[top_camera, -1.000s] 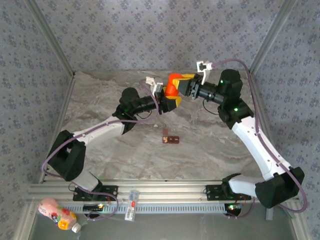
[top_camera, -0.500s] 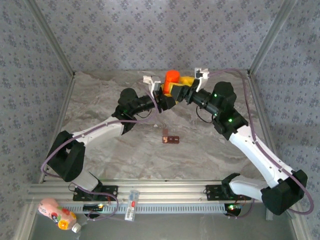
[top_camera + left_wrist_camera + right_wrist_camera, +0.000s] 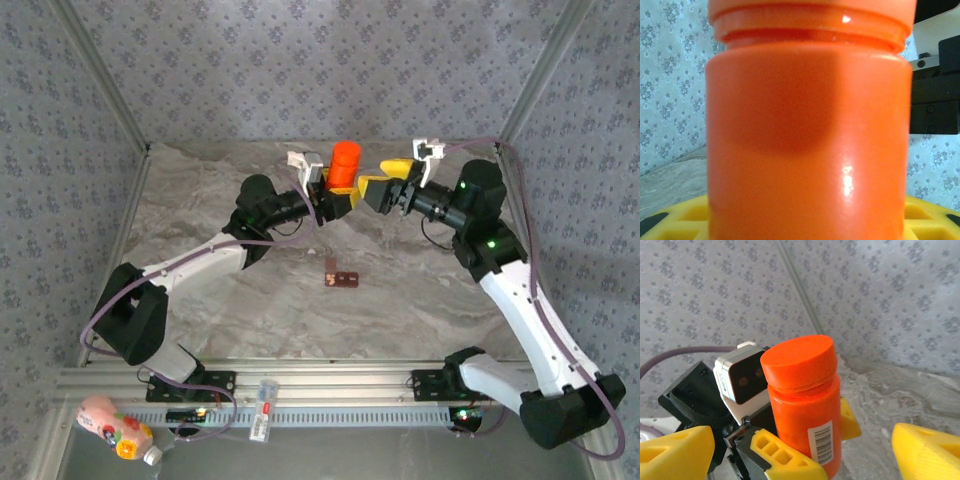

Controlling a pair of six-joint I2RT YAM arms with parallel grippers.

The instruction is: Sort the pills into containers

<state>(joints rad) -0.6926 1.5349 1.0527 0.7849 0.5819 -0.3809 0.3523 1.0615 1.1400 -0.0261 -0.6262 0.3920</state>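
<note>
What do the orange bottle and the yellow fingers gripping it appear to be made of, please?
The orange bottle looks like smooth, glossy plastic, judging by the sharp highlights on its wall; its barcode label seems to be printed paper. The yellow fingers are probably matte plastic, moulded or printed: dull surface, open square cells.

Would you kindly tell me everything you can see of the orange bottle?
The orange bottle is a glossy plastic cylinder with a flat orange cap on and a white barcode label. It is upright over the back of the table, gripped low by the yellow fingers of the left gripper. The open right gripper is beside it, apart.
</note>
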